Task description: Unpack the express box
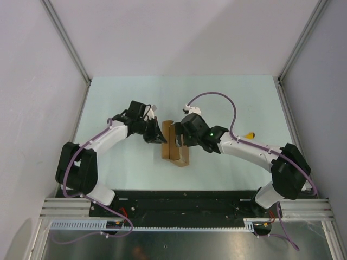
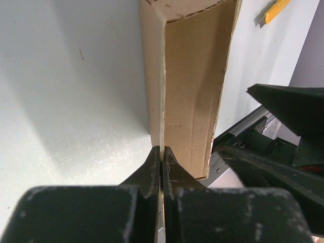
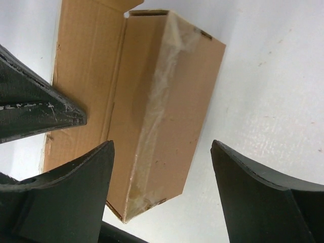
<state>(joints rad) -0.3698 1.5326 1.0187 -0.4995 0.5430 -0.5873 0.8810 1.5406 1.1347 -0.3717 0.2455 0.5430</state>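
- Express box (image 1: 178,147): where do we have it?
- We see it held up above the pale table (image 1: 227,97) between our two arms. Its flap (image 3: 86,76) is spread out to the left side of the box. A strip of clear tape (image 3: 162,76) runs along the face turned to the right wrist camera.
- And our left gripper (image 2: 161,152)?
- It sits just left of the express box, with its fingers pressed together on the thin edge of the flap. The cardboard shows only as a pale line between them.
- What of the right side?
- Our right gripper (image 3: 162,143) hangs over the box with its fingers (image 3: 263,197) spread wide, one on either side of the brown body. We cannot tell whether they touch the cardboard.
- Do we see anything else?
- A yellow utility knife (image 1: 249,133) lies on the table well apart from the box, to its right.
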